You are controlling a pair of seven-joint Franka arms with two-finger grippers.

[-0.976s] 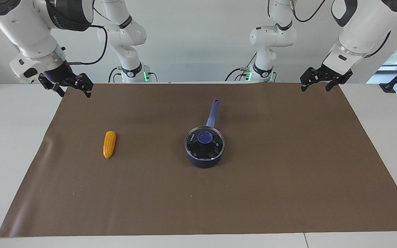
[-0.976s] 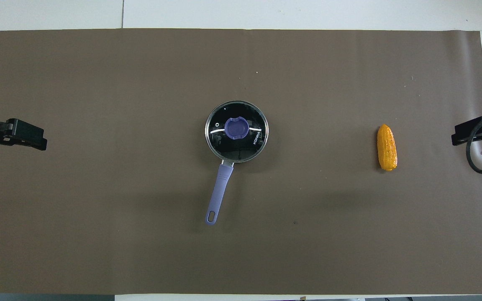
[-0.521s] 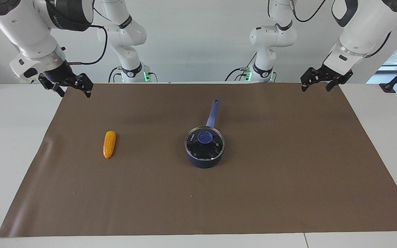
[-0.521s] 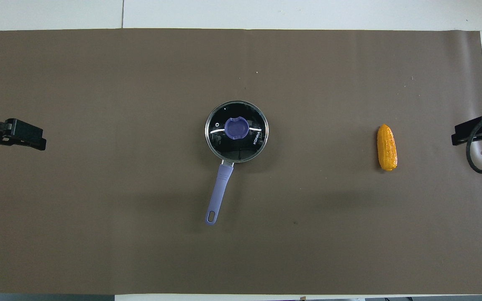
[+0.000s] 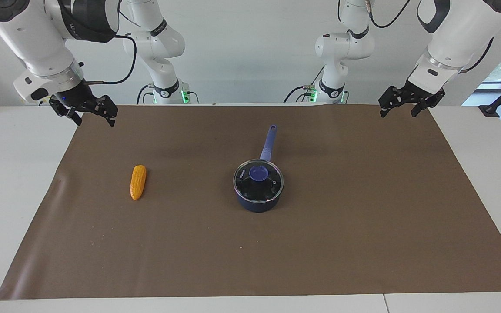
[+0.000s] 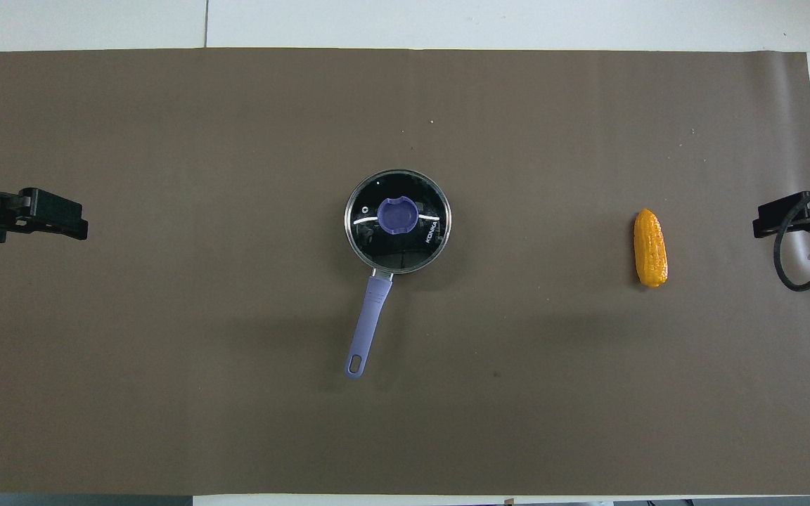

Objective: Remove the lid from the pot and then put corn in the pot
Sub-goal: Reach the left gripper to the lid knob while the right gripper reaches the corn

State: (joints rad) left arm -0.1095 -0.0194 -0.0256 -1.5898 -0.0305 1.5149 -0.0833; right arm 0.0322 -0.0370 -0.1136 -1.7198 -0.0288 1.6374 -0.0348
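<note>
Bright even light, soft faint shadows on mat [image 5: 363, 217], sharp focus

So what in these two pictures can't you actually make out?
- Inside of the pot: the lid covers it, and its glass shows only dark reflections in both views.
- Left gripper and right gripper: the overhead view's edges cut off the arms.
- Underside of the corn: it faces the mat in both views.

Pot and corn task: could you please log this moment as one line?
lid: on pot | corn: on mat | left gripper: open, empty | right gripper: open, empty
</note>
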